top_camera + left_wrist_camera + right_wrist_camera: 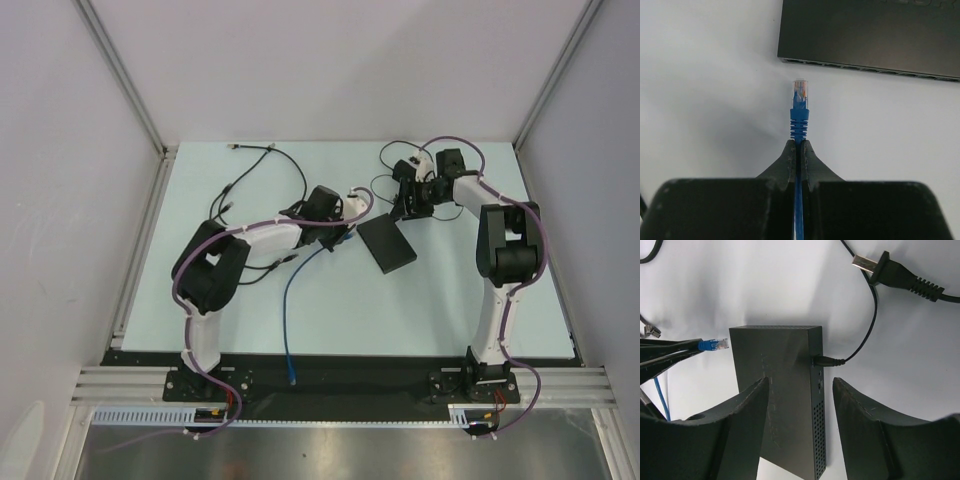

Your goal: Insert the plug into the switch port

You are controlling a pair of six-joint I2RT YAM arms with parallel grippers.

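Left gripper (799, 150) clamps cable (798, 212) behind plug (800, 95), mid-frame, just short of switch (870, 30) ports above; right gripper (800, 385) gapes at switch's back edge, not gripping, so a push could skid it.

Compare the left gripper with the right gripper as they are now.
The left gripper is shut on the blue cable just behind its plug; the right gripper is open. The left gripper stands short of the switch, with the plug aimed at its port edge; the right gripper's fingers hover at the switch's back edge. Both have black fingers and are at the same switch.
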